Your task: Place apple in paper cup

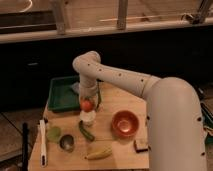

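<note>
Now | hand [87, 100] directly over apple [87, 106], grip state cannot tell | apple at paper cup [87, 119] mouth

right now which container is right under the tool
The white cup, directly below the tool and apple; the orange bowl sits farther right, the green tray farther back.

Lab-like room: windows [90, 12] behind a wooden table [120, 100], pincer [87, 101] hanging over it.
</note>
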